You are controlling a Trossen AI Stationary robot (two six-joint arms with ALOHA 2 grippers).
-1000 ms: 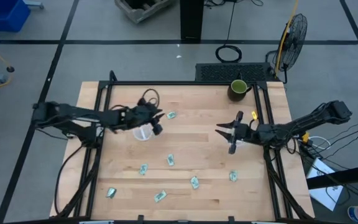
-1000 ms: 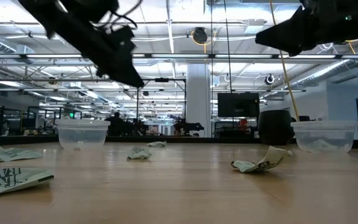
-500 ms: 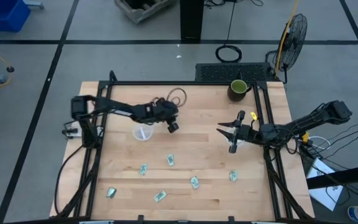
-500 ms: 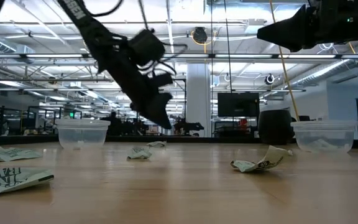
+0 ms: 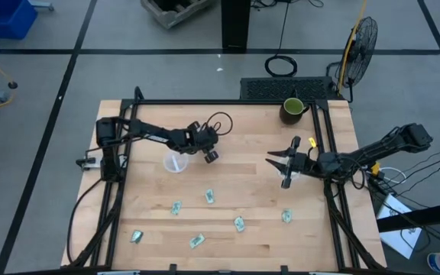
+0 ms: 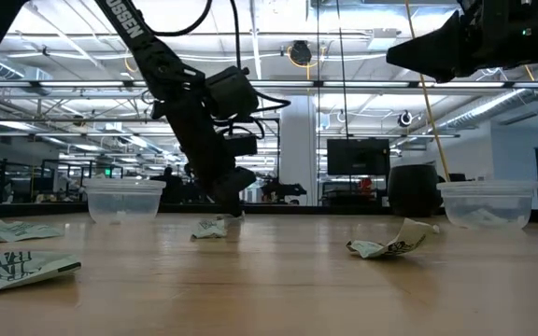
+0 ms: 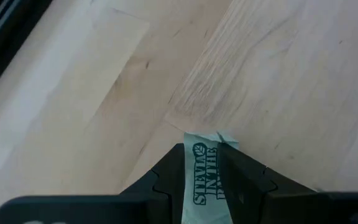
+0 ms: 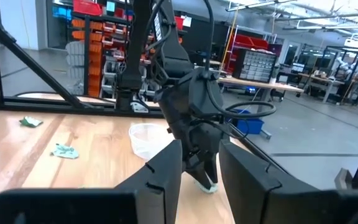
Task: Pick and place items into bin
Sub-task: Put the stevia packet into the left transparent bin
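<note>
1. Pale green-and-white packet (image 7: pixel 205 180) sits between the left gripper's (image 7: pixel 205 171) two dark fingers — long axis runs along the fingers, printed face toward the wrist camera, its far end poking out just past the tips. Fingers are still part open around it; I read this as not yet a grip on the packet.
2. Position: left gripper (image 5: pixel 211 155) is low over the wooden table (image 5: pixel 243 145), at or very near the surface in the low view, just beside the clear plastic bin (image 5: pixel 175 163) on its right-hand side.
3. Deciding relation: the bin lies toward the left arm's own base from the gripper, close by — so the move after gripping, as I judge it, is a short lift and pull-back to bring the packet over the bin's mouth.
4. Right gripper (image 5: pixel 275 162) hangs above the table's right half, well apart from the bin, fingers partly spread, nothing between them.
5. Other packets (image 5: pixel 208 196) lie scattered along the near half of the table.
</note>
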